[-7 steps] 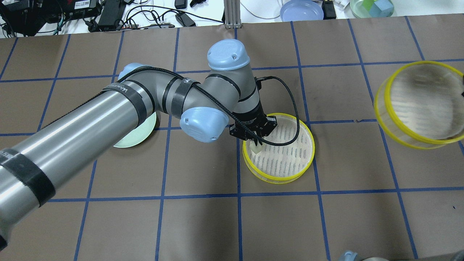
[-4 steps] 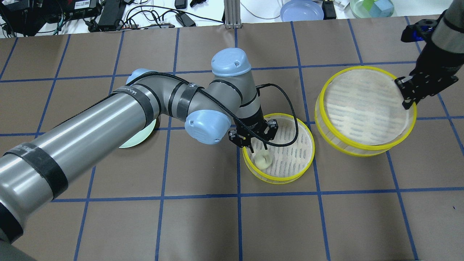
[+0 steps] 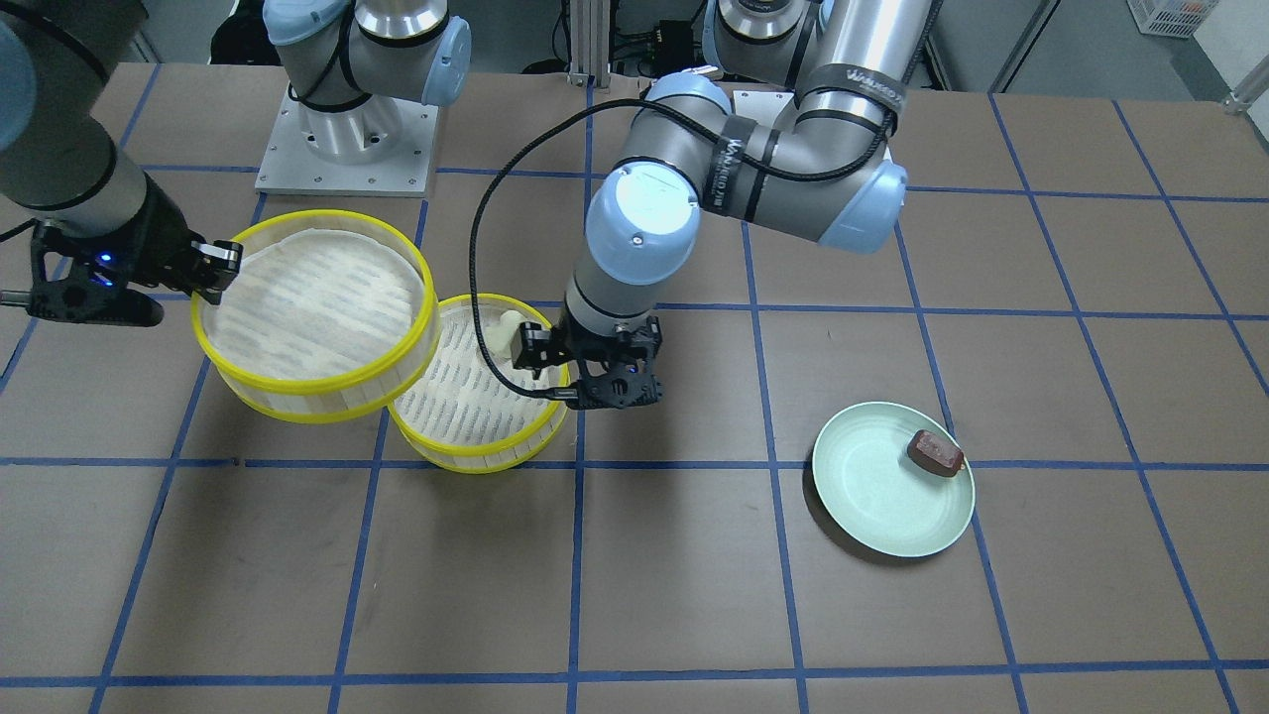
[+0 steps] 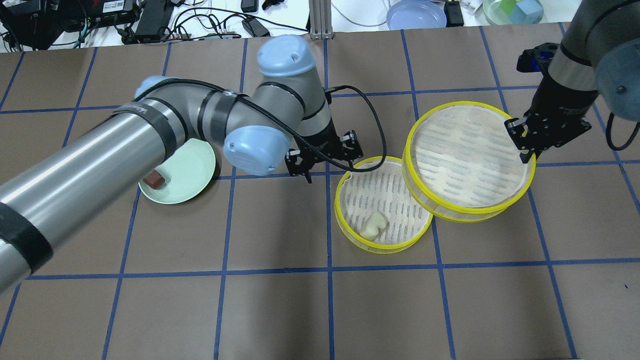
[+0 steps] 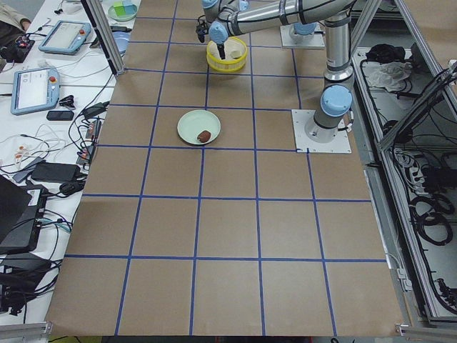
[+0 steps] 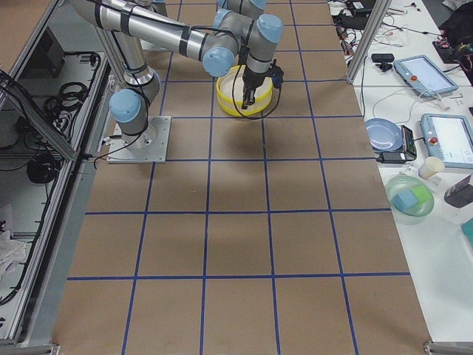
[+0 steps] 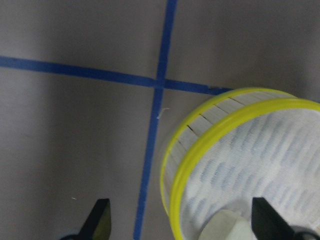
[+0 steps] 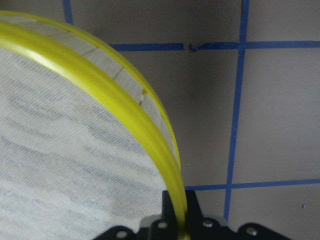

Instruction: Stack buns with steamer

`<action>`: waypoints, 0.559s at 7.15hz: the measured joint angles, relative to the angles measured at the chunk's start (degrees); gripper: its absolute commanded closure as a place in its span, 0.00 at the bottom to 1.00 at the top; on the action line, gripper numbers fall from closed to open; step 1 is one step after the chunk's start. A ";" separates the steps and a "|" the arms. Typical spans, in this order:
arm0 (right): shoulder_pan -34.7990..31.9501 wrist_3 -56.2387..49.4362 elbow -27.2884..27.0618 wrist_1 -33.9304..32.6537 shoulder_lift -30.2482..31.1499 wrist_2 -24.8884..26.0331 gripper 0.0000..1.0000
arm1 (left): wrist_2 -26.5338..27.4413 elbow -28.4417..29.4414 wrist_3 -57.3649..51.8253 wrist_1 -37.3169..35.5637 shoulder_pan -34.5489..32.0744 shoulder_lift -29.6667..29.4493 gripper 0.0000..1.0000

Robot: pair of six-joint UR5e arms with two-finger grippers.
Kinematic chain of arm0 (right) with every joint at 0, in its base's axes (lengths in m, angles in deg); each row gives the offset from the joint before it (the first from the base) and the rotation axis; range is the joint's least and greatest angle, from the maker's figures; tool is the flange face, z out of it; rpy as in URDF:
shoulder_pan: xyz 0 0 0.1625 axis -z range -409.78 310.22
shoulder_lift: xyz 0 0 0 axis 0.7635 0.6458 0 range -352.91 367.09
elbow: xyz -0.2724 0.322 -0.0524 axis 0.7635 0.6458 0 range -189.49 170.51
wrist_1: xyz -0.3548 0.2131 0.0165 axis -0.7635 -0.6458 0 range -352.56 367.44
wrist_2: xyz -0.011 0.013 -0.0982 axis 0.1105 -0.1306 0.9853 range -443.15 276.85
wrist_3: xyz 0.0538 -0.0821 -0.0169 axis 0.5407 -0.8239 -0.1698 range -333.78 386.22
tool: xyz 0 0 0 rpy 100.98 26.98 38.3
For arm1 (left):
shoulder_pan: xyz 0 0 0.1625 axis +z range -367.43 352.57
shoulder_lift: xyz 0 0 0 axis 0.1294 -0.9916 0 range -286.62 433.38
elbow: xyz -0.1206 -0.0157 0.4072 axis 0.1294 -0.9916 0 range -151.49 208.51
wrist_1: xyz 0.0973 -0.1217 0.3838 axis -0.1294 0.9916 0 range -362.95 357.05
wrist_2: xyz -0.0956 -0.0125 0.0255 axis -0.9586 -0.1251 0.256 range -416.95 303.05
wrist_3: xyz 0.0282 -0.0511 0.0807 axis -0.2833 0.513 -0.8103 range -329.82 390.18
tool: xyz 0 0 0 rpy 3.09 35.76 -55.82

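The cream bun (image 4: 374,225) lies loose in the lower steamer tray (image 4: 380,247), near its front left rim. My left gripper (image 4: 325,162) is open and empty, raised over the tray's far left edge; in the left wrist view its fingertips (image 7: 100,220) straddle the tray rim and the bun (image 7: 225,227). My right gripper (image 4: 525,150) is shut on the rim of the second steamer tray (image 4: 465,155). It holds that tray in the air, overlapping the lower tray's right side. The brown bun (image 4: 153,178) sits on the pale green plate (image 4: 187,167).
A blue plate (image 4: 415,14), a bowl of coloured blocks (image 4: 512,10) and cables lie beyond the table's far edge. A metal post (image 4: 320,20) stands at the far middle. The left arm stretches over the table's left half.
My left gripper let go of the cream bun in the lower tray, then lifted and drew back to the left. My right arm carried the second tray in from the right, up to the lower tray.
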 measured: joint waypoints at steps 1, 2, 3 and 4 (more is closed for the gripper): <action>-3.87 4.24 0.08 -0.81 -0.60 -0.10 0.99 | 4.66 0.84 -7.25 2.73 3.50 1.82 0.00; -6.52 5.78 -0.10 -1.53 -1.68 -0.16 1.00 | 8.15 1.23 -14.10 4.92 7.16 3.30 0.00; -8.35 4.31 -1.09 -3.34 -3.09 -0.21 1.00 | 9.79 1.27 -20.16 6.27 11.49 4.44 0.00; -9.34 1.60 -3.17 -6.26 -4.18 -0.23 1.00 | 10.43 1.11 -26.27 7.16 15.62 5.19 0.01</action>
